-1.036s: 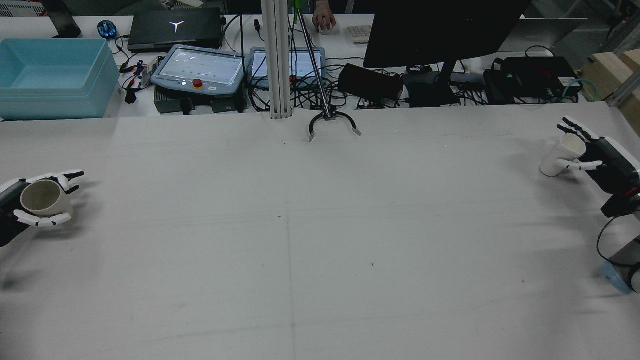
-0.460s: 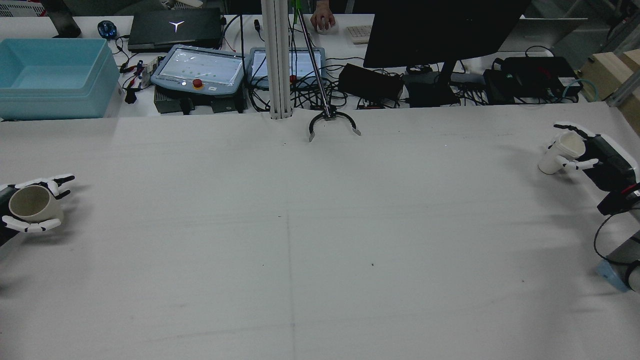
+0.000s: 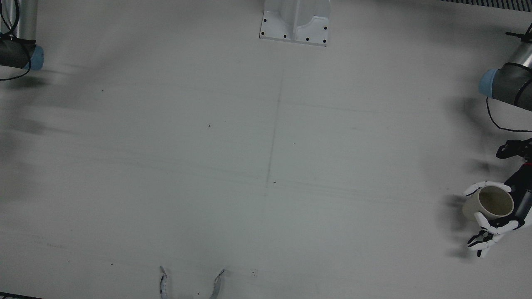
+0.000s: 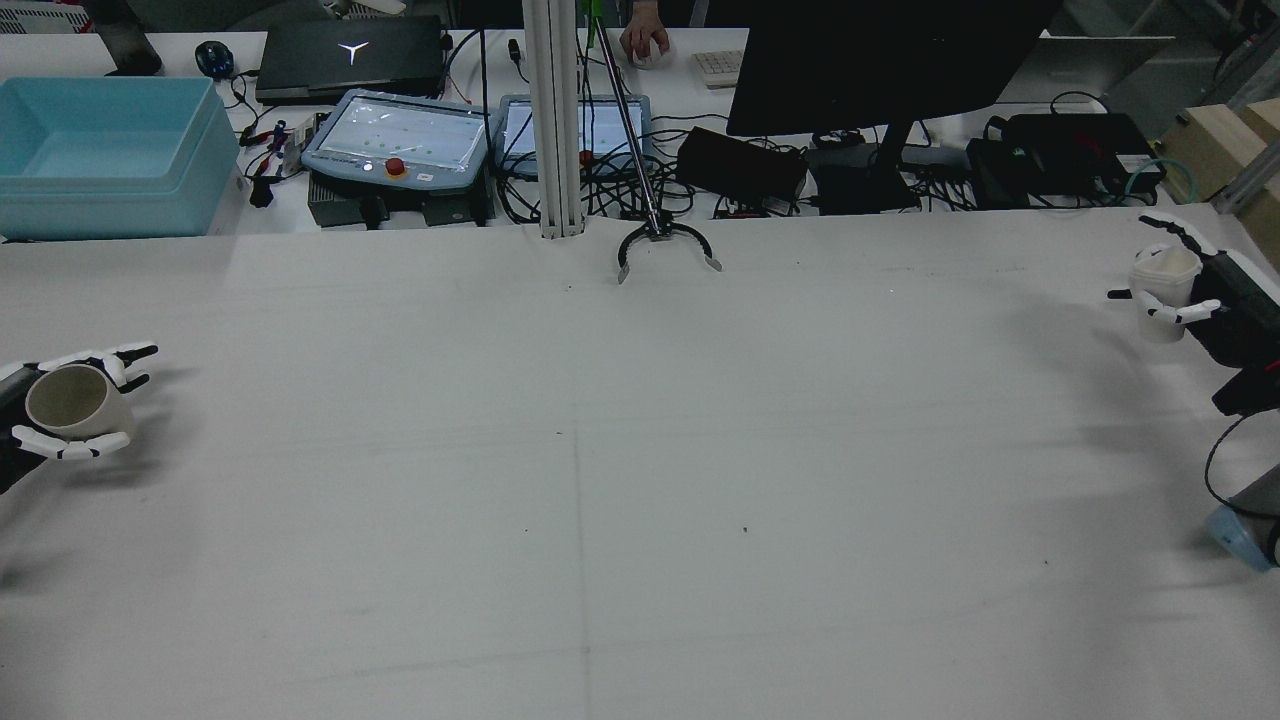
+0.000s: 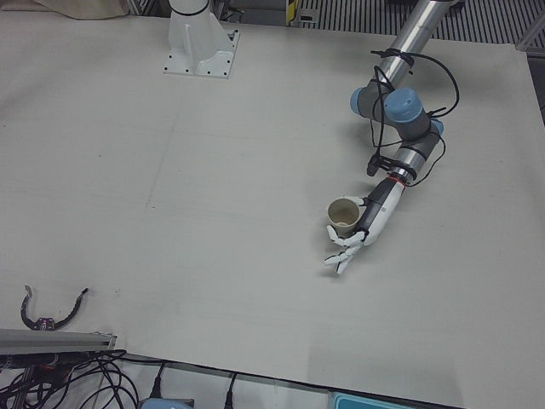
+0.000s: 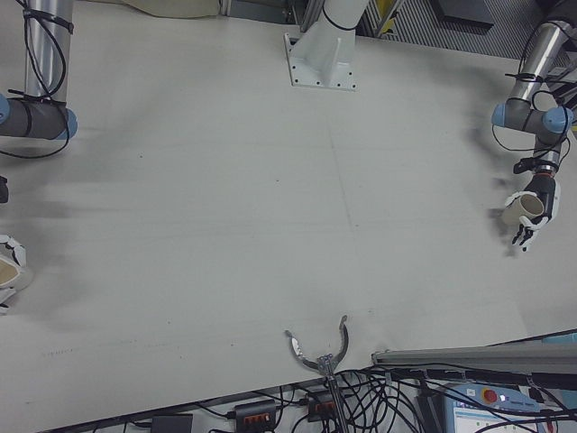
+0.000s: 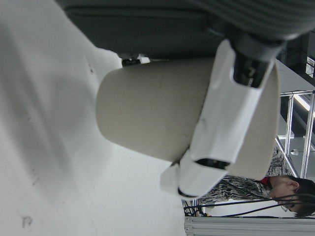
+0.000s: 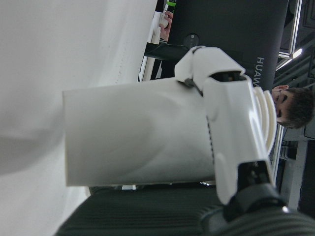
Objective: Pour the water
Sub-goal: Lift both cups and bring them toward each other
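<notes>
Both cups are held, at opposite side edges of the surface (image 4: 600, 450).

Left hand (image 4: 60, 415): fingers wrapped around the beige cup (image 4: 70, 400) at the left edge, cup lifted clear of the surface. Mouth faces up and somewhat toward the rear camera; the inside looks empty in the front view (image 3: 494, 202). In the left hand view a finger (image 7: 221, 128) crosses the cup wall (image 7: 147, 113), firm contact. Over the last second this hand drifted outward toward the edge, then came back a little; the cup's attitude is little changed.

Right hand (image 4: 1215, 300): fingers closed on the white cup (image 4: 1162, 285), near the far right corner. Change here is larger. A second ago the cup stood upright on the surface; now it stands roughly upright and sits higher and farther toward the far edge. The right hand view shows the wall (image 8: 138, 132) gripped by a finger (image 8: 231, 123). Cannot tell whether it holds water.

Reading: the two cups are well apart, whole width of the surface between them, so no pour is under way. The right cup being lifted off the surface suggests either a reset after pouring or carrying level before one; the pictures do not settle which. Next need: bring the cups together over the middle.

A black claw tool (image 4: 665, 248) lies at the middle of the far edge.
</notes>
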Robot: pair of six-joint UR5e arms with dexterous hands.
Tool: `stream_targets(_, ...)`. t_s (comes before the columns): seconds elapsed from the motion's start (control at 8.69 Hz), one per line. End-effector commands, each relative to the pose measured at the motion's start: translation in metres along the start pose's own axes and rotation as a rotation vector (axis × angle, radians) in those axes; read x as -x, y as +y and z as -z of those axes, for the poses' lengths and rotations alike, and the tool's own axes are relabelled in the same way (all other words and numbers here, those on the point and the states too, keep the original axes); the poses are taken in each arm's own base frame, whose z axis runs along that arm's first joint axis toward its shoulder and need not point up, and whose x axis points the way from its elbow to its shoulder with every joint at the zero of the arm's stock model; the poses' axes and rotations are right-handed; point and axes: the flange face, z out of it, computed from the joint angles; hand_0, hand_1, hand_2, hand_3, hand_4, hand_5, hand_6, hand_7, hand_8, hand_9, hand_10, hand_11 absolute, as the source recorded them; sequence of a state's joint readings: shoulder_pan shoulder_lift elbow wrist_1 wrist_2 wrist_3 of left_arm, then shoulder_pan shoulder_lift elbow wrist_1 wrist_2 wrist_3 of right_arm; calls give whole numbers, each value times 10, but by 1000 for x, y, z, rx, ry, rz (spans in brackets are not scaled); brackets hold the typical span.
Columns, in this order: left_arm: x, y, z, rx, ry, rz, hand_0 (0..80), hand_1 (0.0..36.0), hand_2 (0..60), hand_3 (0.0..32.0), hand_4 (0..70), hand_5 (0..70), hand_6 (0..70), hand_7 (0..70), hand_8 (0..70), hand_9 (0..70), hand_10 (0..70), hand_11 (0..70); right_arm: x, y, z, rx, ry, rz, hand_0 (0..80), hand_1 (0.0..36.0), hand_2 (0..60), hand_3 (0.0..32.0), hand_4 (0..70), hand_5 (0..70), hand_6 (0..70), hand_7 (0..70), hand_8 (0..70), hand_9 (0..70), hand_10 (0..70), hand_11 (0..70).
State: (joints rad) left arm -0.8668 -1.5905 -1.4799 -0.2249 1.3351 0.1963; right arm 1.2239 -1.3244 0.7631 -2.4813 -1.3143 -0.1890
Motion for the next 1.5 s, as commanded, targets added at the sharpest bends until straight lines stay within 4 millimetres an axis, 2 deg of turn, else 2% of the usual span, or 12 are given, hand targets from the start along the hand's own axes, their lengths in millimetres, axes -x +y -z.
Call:
stream_targets(0.0,-10,108,-19,54,-15,0,800,360,451,0,700,700,129,192,54,47,71,142,121,86,-22,3,-4,-2,800,360,600,302,121,253,372,695,465,651,161,285)
stream_targets(0.12,1,155,-33,75,-47,8,800,360,468,0,700,700,131,195,55,47,69,140,153,146,-37,54,-24,4,800,360,600,292,154,252,385,700,459,644,162,286)
stream_targets(0.23,19,218,-65,93,-83,17,800,360,490,0,700,700,135,197,54,44,67,136,183,208,-41,58,-51,10,800,360,600,284,134,250,364,669,446,623,157,280)
stream_targets(0.35,53,285,-95,96,-144,24,800,360,528,0,700,700,140,201,54,44,66,134,193,271,-42,68,-45,13,800,360,600,248,169,249,373,665,440,613,152,272)
stream_targets(0.58,131,408,-144,74,-273,19,800,360,588,0,700,700,136,197,52,39,61,128,207,367,-44,138,-59,17,800,360,600,162,281,252,446,700,474,671,174,302)
stream_targets(0.69,147,447,-175,69,-287,20,800,360,600,0,700,700,139,196,53,38,61,127,206,421,-55,163,-59,41,800,360,600,144,344,258,505,700,499,700,216,360)
stream_targets(0.81,163,476,-191,68,-306,23,800,360,600,0,700,700,148,202,55,38,59,123,196,474,-64,157,-26,95,800,360,600,138,385,261,538,700,508,700,242,397)
stream_targets(0.92,169,496,-195,74,-315,26,800,360,600,0,700,700,154,207,56,38,57,121,200,553,-84,155,42,262,800,360,600,132,420,261,561,700,520,700,236,388)
stream_targets(1.04,168,507,-200,76,-313,28,800,360,600,0,700,700,158,211,57,39,56,118,162,594,-98,184,107,298,800,360,600,108,444,260,572,700,528,700,232,381)
stream_targets(1.15,166,518,-203,80,-311,30,800,360,600,0,700,700,163,216,58,40,55,117,105,612,-105,209,157,289,800,360,600,114,409,260,556,700,525,700,227,375)
stream_targets(1.27,164,528,-205,84,-308,33,800,360,600,0,700,700,164,216,58,40,54,117,51,633,-106,227,206,315,800,360,600,148,417,261,564,700,536,700,223,369)
stream_targets(1.38,159,538,-205,81,-306,31,800,360,600,0,700,700,165,218,58,40,54,116,-1,676,-102,257,260,344,800,360,600,158,446,261,577,700,540,700,220,363)
